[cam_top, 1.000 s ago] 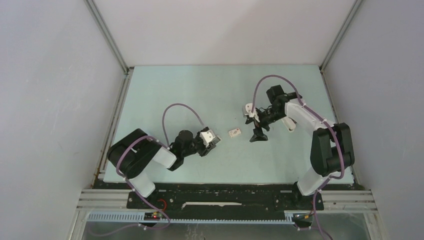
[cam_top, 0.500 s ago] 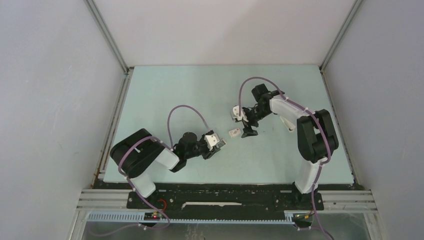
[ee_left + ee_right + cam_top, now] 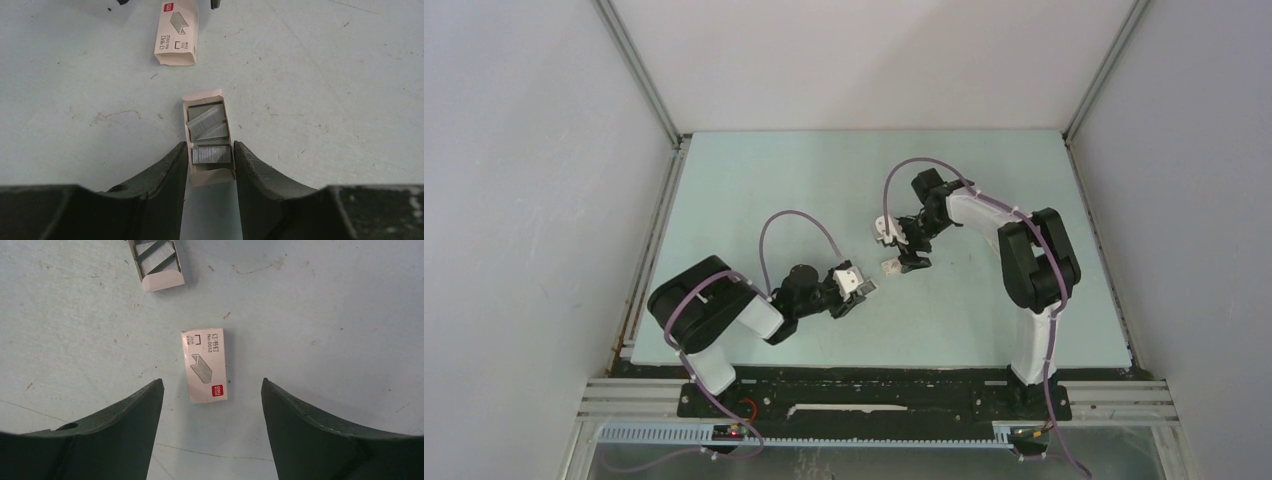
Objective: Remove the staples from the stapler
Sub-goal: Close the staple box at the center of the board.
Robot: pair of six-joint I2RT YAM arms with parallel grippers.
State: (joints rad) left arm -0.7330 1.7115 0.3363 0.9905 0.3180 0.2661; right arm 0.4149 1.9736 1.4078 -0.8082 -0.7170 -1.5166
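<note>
Staples (image 3: 212, 154): grey strips lying loose in an open card tray (image 3: 202, 95), some flat and some askew. They sit just beside the box, on its left-arm side, not touching it.
Box (image 3: 206, 366): white-and-red sleeve, flat on the table (image 3: 325, 75), shut end toward the tray.
Axis: tray and box lie lengthwise on nearly one line, end facing end, with a bare gap between them.
Left gripper (image 3: 211, 151): jaws about half closed, one finger pressed on each long wall of the tray at the end far from the box. It has hold of the tray.
Right gripper (image 3: 212, 386): jaws wide, straddling the box across its short width. Neither finger touches it and nothing is held.
Stapler: a pale, long thing on the table, mostly hidden under the right arm.
Nearer arm: the left has the staples in hand, while the right is over the box only.
Next move, as a guess: the right closes on the box's long sides, which lie squarely between its fingers.
</note>
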